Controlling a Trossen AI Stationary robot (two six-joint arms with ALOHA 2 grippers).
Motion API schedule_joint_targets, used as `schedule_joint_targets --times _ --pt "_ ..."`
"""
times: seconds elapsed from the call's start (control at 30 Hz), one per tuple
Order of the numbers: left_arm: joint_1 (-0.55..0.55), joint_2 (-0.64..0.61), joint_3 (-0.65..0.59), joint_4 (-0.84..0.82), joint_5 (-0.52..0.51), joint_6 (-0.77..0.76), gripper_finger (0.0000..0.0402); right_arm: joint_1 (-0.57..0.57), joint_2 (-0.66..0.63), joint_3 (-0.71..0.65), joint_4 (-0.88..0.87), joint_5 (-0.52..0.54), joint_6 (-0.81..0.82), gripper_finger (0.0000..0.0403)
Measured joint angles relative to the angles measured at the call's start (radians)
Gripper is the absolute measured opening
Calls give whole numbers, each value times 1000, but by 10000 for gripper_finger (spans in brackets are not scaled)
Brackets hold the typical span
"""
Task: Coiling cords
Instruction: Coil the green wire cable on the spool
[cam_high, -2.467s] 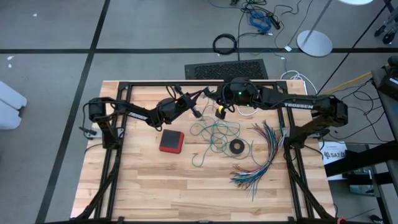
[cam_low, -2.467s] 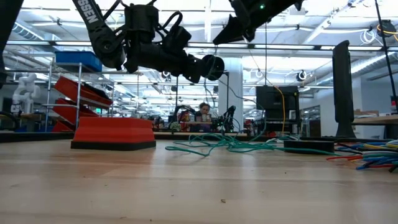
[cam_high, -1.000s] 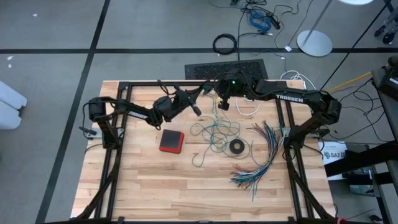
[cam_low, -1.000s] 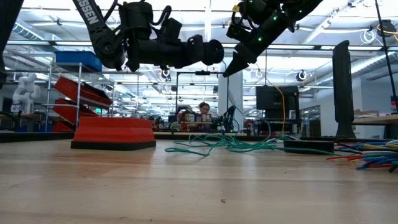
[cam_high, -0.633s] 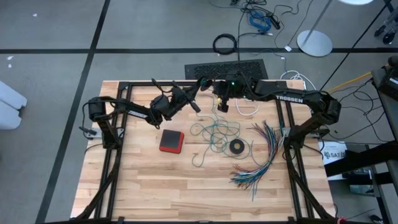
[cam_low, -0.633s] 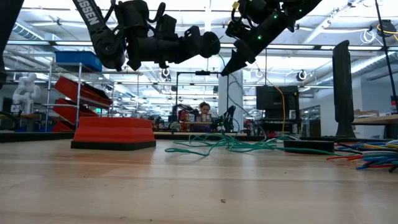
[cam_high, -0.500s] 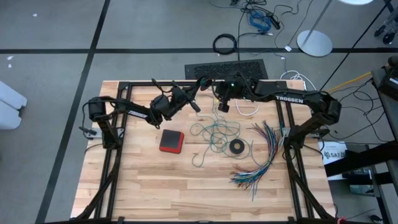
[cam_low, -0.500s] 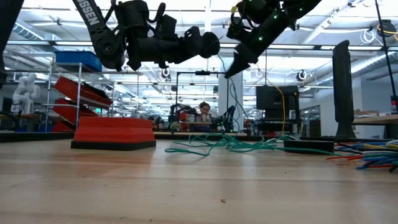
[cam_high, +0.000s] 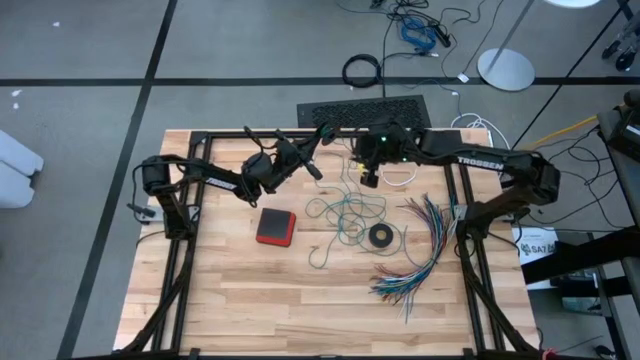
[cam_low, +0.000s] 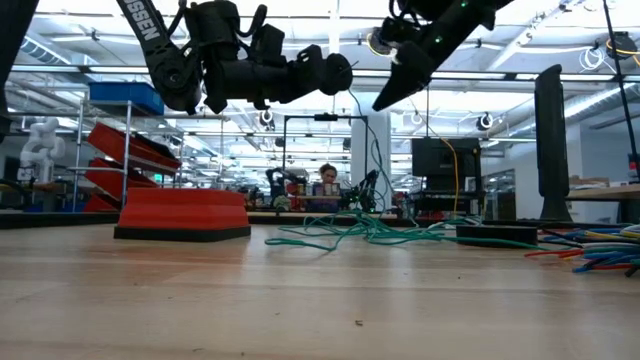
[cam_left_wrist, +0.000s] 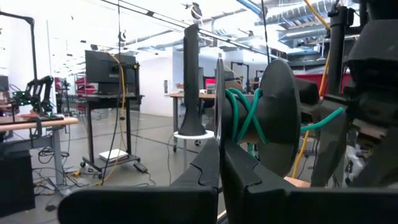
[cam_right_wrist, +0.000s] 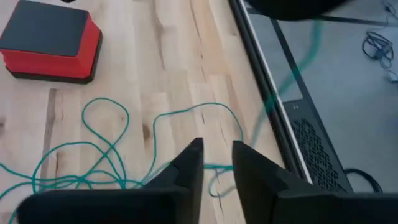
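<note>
My left gripper (cam_high: 318, 142) is above the table's far middle, shut on a black spool (cam_left_wrist: 280, 112) with teal cord (cam_left_wrist: 239, 118) wound on its hub. From the spool the teal cord (cam_low: 372, 150) drops to a loose tangle (cam_high: 345, 215) lying on the table. My right gripper (cam_right_wrist: 217, 163) hangs just right of the spool, slanting down over the tangle. It is open with nothing between its fingers, and a blurred strand of teal cord (cam_right_wrist: 292, 68) passes beside it. The white cord (cam_high: 400, 176) lies at the far edge, right of my right gripper. My left gripper pinches the spool's thin flange (cam_left_wrist: 219, 134) at its rim between its two fingers. The fingers come from the table's left, nearly level and tipped a little upward. The spool is lifted clear of the table, and the cord trails slack from it down to the tangle.
A red box with a black top (cam_high: 276, 227) sits left of the tangle. A small black ring (cam_high: 380, 236) and a fanned bundle of multicoloured wires (cam_high: 425, 250) lie to its right. Most of the near half of the table is bare wood (cam_high: 300, 310).
My right gripper has gone a little toward the table's right edge and down, away from the spool. My left gripper has tipped the spool slightly upward and risen a little. The tangle on the table has not shifted.
</note>
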Motion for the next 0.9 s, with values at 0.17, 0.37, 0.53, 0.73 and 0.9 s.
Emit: schedule_joint_targets --times 0.17,0.37,0.53,0.73,0.9 --pt "0 0 0 0 0 0 2 -5 61 0 14 28 9 101" --pt "0 0 0 0 12 -1 2 -9 91 0 44 138 0 91" --pt "0 0 0 -3 15 -1 2 -6 88 0 45 140 -8 83" --pt "0 0 0 -6 20 -1 2 -9 88 0 24 154 -14 83" --pt "0 0 0 -4 23 -1 2 -10 97 0 47 166 -20 82"
